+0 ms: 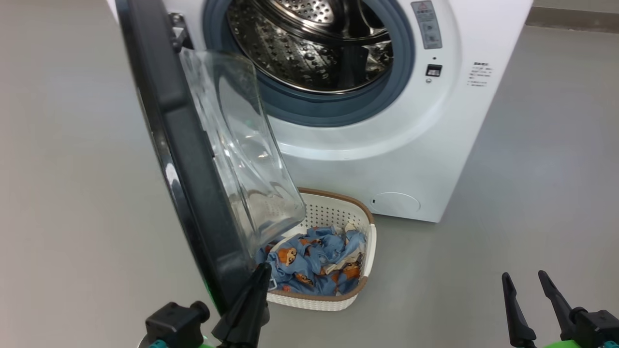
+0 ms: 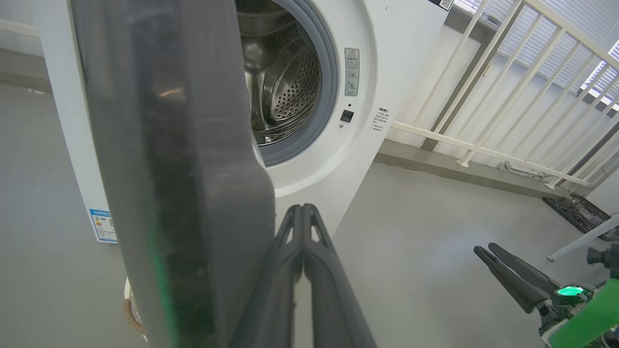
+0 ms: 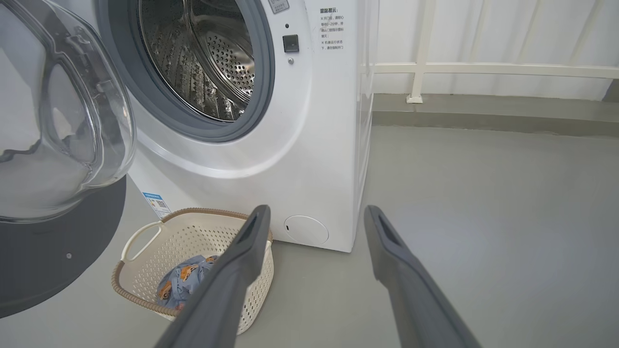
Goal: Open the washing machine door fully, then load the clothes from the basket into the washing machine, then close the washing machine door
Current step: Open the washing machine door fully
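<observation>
The white washing machine (image 1: 411, 159) stands with its steel drum (image 1: 314, 43) exposed. Its black door (image 1: 188, 159), with a clear glass bowl (image 1: 242, 145), swings out toward me, roughly edge-on. My left gripper (image 1: 263, 273) is shut, fingertips against the door's lower inner rim beside the basket; in the left wrist view the door (image 2: 174, 174) stands just left of the closed fingers (image 2: 302, 217). The cream basket (image 1: 355, 285) on the floor holds blue bear-print clothes (image 1: 314, 261). My right gripper (image 1: 524, 278) is open at the lower right, holding nothing; its wrist view shows the basket (image 3: 145, 241) and clothes (image 3: 186, 282).
Grey floor spreads all round. A white railing (image 2: 483, 96) runs behind and right of the machine, with a raised kerb (image 3: 483, 108) below it. A dark grate (image 2: 575, 212) and a white pole lie at the far right.
</observation>
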`<state>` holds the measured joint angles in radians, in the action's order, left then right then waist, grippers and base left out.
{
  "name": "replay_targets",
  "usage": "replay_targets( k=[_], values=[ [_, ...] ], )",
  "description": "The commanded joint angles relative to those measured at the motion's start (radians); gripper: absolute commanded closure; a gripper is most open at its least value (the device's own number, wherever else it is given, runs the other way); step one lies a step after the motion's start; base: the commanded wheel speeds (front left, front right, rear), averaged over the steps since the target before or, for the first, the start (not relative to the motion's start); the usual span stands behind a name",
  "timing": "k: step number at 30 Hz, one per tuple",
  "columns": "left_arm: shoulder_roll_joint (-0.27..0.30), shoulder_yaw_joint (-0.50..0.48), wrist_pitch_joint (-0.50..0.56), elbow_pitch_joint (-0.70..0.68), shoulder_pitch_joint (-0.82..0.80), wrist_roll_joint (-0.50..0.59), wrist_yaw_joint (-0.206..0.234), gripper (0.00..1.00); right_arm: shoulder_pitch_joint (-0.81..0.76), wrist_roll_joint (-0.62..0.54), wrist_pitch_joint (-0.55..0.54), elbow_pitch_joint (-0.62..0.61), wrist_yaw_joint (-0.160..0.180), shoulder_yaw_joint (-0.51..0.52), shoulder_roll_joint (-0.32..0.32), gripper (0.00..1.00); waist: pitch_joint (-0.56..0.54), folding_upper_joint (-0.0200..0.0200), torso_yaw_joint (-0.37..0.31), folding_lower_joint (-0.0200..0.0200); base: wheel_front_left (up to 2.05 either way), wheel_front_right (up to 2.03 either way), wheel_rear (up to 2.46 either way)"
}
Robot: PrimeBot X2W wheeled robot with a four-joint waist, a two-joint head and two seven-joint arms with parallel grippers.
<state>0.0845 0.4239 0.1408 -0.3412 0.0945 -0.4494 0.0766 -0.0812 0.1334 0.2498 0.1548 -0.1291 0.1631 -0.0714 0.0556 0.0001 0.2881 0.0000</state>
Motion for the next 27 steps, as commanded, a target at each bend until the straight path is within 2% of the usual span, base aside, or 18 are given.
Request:
replay_targets(
  k=[1,18,27],
  values=[
    [0.0,-0.041,0.001,-0.011,-0.046,0.02,0.017,1.0,0.035,0.012,0.012,-0.019,-0.002,-0.022,-0.011,0.0,-0.002,-0.0001,0.016,0.0,0.0,0.0,0.0],
    [-0.003,-0.067,-0.02,0.018,-0.051,0.029,0.068,1.0,0.021,0.019,0.012,-0.013,-0.002,-0.027,-0.001,0.0,-0.014,-0.0001,0.14,0.0,0.0,0.0,0.0],
    [-0.001,-0.106,-0.039,0.039,-0.053,0.025,0.096,1.0,0.018,0.023,0.012,-0.009,-0.002,-0.027,0.001,0.0,-0.017,-0.0001,0.183,0.0,0.0,0.0,0.0]
  ],
)
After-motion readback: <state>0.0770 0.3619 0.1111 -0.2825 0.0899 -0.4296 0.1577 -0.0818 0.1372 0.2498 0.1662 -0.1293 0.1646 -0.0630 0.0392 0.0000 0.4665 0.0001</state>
